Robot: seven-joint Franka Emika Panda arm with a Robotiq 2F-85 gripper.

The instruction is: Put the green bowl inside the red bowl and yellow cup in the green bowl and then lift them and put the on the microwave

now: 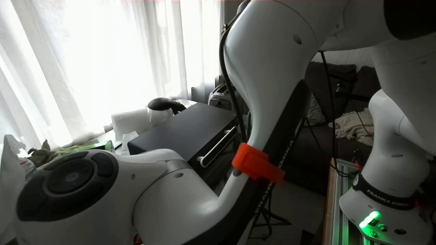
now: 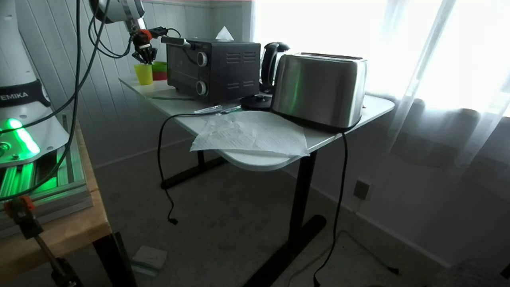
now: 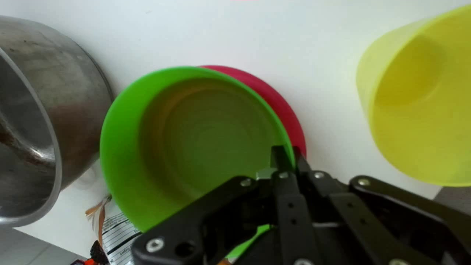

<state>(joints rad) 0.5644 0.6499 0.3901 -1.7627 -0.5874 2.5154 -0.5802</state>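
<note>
The green bowl (image 3: 206,132) is in the wrist view, over the red bowl (image 3: 283,106), whose rim shows at one side. In an exterior view the green bowl (image 2: 160,66) sits directly above the red bowl (image 2: 160,75); how deep it is inside, I cannot tell. My gripper (image 3: 290,158) is shut on the green bowl's rim, one finger inside and one outside. It also shows in an exterior view (image 2: 146,57). The yellow cup (image 3: 423,103) stands upright beside them on the table (image 2: 143,74). The black microwave (image 2: 231,71) also shows in an exterior view (image 1: 190,126).
A metal pot (image 3: 48,110) stands close beside the green bowl. A printed packet (image 3: 119,235) lies near it. The silver toaster (image 2: 318,89), a kettle (image 2: 271,63) and a paper sheet (image 2: 255,133) are on the white table (image 2: 259,159). A tissue (image 2: 224,34) shows above the microwave.
</note>
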